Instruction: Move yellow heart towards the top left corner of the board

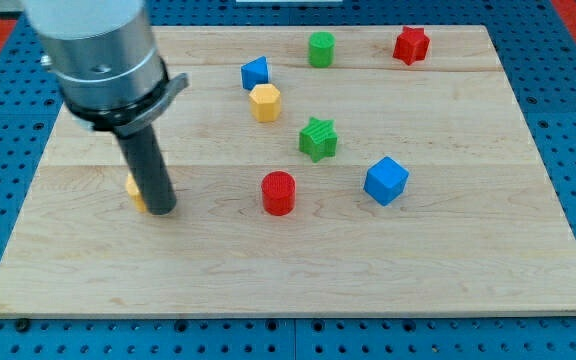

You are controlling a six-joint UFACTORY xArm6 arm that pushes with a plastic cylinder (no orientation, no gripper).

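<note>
Bright, even overhead light, soft short shadows under blocks, sharp focus, slight glare on the wooden board (448, 260).

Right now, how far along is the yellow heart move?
Done: my tip has reached the yellow heart, which peeks out on the rod's left, apparently in contact. In hand: the push itself. Left: most of the travel, since the heart sits mid-left on the board, well below the top left corner.

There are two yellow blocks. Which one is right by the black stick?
The yellow block at the view's left, mostly hidden behind my tip. Only a sliver shows, so its shape is unclear. The yellow hexagon sits far off, beside the blue block.
</note>
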